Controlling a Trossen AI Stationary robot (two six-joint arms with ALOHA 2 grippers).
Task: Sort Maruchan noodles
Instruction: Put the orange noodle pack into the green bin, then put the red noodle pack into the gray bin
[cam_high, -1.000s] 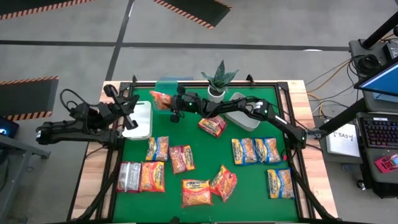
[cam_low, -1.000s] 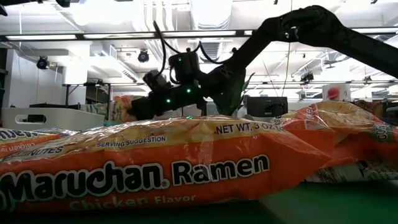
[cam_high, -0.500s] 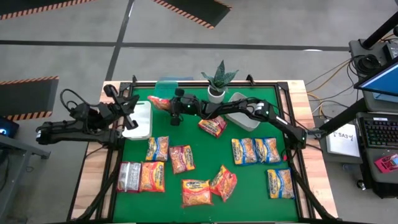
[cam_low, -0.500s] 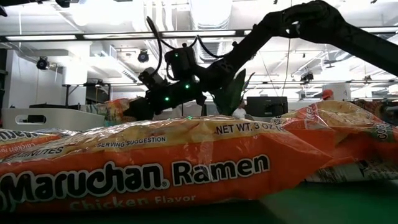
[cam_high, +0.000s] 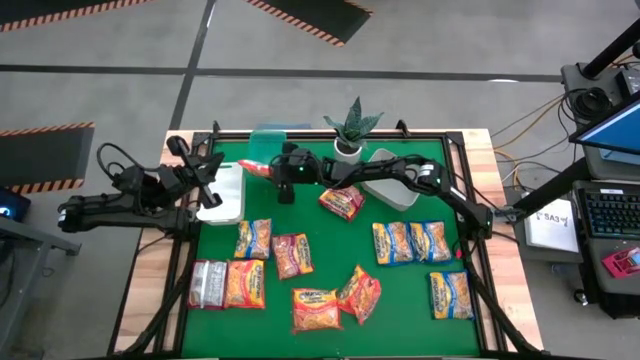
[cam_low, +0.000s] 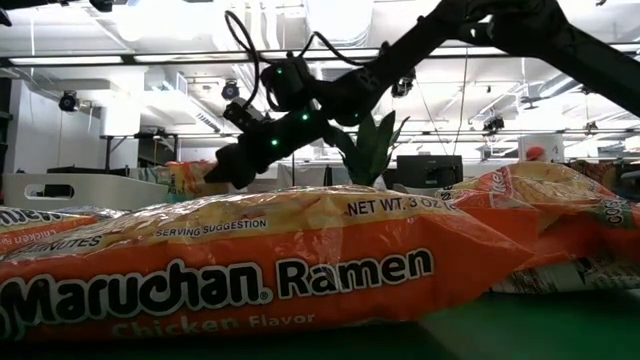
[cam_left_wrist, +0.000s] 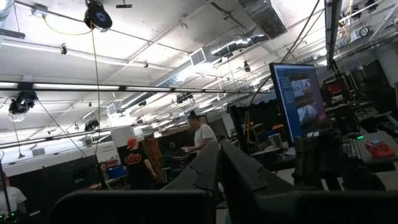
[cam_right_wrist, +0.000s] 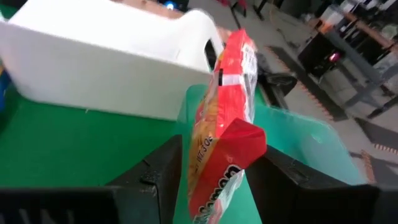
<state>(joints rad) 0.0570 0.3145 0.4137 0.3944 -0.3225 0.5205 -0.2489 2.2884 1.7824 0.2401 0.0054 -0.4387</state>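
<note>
The right claw (cam_high: 268, 168) is reaching toward eleven o'clock on the green surface (cam_high: 320, 240), its fingers (cam_right_wrist: 158, 168) standing partly apart on either side of a red packet (cam_right_wrist: 225, 140), which is sitting on edge between them over the clear-teal bin (cam_right_wrist: 298, 140), beside the white bin (cam_high: 225, 192). The other noodle packets (cam_high: 300, 270) are lying spread across the middle and six o'clock side. The left claw (cam_left_wrist: 217, 165) is sitting fully closed and empty at nine o'clock.

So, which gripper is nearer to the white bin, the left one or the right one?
Left. The left gripper hangs at the white bin's left edge. The right gripper is apart, beyond its far right corner, with a red noodle packet between its fingers.
</note>
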